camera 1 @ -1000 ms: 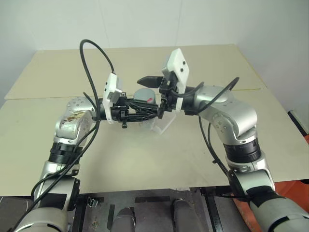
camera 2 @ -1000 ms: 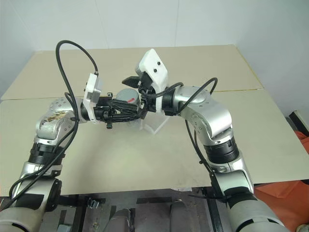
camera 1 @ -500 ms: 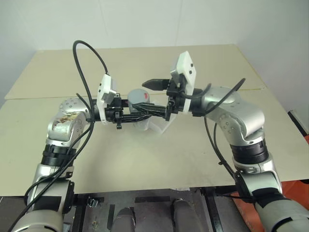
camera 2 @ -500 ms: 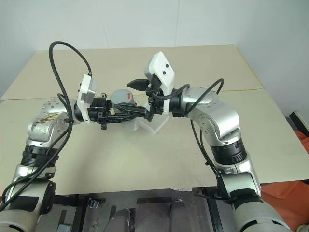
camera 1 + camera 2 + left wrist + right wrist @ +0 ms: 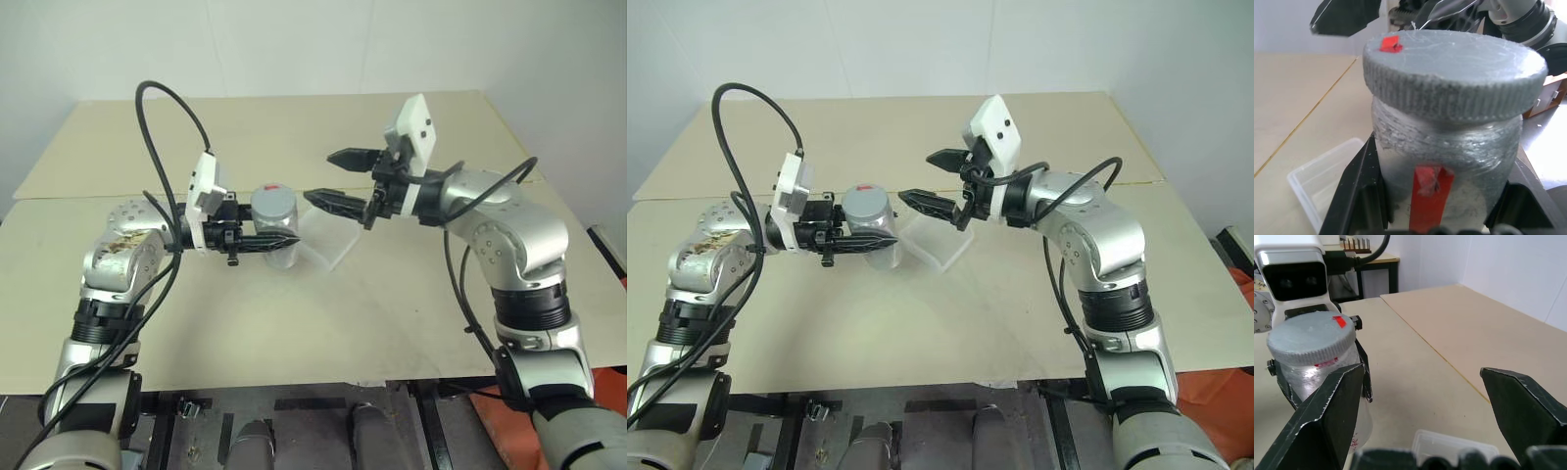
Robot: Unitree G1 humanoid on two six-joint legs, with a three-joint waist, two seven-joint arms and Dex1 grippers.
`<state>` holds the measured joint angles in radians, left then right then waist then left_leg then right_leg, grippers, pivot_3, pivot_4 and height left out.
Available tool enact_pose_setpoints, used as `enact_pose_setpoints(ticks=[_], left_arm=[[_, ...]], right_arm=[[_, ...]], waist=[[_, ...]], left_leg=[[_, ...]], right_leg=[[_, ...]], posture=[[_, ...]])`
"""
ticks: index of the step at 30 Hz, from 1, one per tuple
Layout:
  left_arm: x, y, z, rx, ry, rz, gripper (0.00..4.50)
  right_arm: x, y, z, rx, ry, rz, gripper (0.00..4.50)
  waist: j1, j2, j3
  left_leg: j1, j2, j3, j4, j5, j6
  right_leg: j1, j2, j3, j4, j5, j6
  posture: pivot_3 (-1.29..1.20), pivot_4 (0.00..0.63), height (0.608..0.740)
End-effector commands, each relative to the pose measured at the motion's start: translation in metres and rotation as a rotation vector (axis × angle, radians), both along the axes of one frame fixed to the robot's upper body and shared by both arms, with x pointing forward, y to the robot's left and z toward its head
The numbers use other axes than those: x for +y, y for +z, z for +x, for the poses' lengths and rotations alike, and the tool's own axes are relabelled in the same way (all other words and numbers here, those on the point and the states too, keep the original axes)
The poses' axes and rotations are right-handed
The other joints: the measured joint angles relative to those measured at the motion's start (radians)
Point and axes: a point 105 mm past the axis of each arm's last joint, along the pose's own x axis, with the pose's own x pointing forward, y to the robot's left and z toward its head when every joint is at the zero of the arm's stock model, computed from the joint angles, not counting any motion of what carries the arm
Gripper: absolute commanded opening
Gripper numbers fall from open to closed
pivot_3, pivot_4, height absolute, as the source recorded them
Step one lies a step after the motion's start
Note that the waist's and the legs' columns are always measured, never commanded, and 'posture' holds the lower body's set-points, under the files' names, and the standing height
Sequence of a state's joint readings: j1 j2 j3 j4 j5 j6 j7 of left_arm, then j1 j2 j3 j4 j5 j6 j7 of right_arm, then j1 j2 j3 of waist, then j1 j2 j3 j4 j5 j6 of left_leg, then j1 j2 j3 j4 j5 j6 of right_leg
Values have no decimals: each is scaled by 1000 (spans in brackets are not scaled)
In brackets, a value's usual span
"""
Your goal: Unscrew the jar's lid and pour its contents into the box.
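Jar held up, lid on, right gripper apart.
Left gripper (image 5: pixel 279 240) is clamped on the upright jar (image 5: pixel 276 227) above the table (image 5: pixel 323 313); the grey lid (image 5: pixel 272 199) sits on top. The box (image 5: pixel 325 249) lies just beside it, below the wide-open, empty right gripper (image 5: pixel 328 178).

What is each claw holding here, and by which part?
Left claw grips the small clear jar by its body, below the grey lid. Right claw is open, holding nothing.

- your jar (image 5: pixel 275 227) stands upright above the bench, clear, red strip on its side.
- its grey ribbed lid (image 5: pixel 271 197) is still on.
- your clear box (image 5: pixel 327 249) lies just beside it.
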<state>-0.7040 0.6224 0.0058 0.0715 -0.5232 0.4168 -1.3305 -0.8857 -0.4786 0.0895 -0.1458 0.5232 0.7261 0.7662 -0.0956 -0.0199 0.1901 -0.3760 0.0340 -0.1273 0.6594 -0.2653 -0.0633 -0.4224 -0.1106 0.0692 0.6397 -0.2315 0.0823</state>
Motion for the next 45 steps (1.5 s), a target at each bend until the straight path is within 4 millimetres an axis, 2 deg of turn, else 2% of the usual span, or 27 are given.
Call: enact_pose_setpoints(ticks=[1,4,9,15,23,30,37,45], left_arm=[[0,11,-6,-48,-23,-18,1917],[-1,9,-3,-44,-7,-28,1917],[-4,5,8,-19,21,-57,1917],[-15,5,22,-27,23,-70,1917],[-26,6,24,-45,-7,-75,1917],[-21,6,20,-48,-11,-63,1917],[-18,8,15,-56,-13,-56,1917],[-9,8,8,-55,-7,-42,1917]], right_arm=[[-3,16,-4,-77,1,25,4434],[-3,19,-6,-89,5,25,4434],[-2,27,-23,-119,66,18,4434],[10,31,-37,-130,128,20,4434],[39,27,-34,-121,136,16,4434],[48,23,-24,-120,102,-3,4434],[48,18,-16,-105,87,-5,4434],[35,17,-10,-82,57,7,4434]], waist=[[-2,0,0],[-1,0,0],[1,0,0],[1,0,0],[-4,0,0],[-1,0,0],[-2,0,0],[-3,0,0]], left_leg=[[0,0,0,0,0,0],[0,0,0,0,0,0],[0,0,0,0,0,0],[0,0,0,0,0,0],[0,0,0,0,0,0],[0,0,0,0,0,0],[0,0,0,0,0,0],[0,0,0,0,0,0]], right_leg=[[0,0,0,0,0,0],[0,0,0,0,0,0],[0,0,0,0,0,0],[0,0,0,0,0,0],[0,0,0,0,0,0],[0,0,0,0,0,0],[0,0,0,0,0,0],[0,0,0,0,0,0]], posture=[[0,150,740],[0,150,740],[0,150,740],[0,150,740],[0,150,740],[0,150,740],[0,150,740],[0,150,740]])
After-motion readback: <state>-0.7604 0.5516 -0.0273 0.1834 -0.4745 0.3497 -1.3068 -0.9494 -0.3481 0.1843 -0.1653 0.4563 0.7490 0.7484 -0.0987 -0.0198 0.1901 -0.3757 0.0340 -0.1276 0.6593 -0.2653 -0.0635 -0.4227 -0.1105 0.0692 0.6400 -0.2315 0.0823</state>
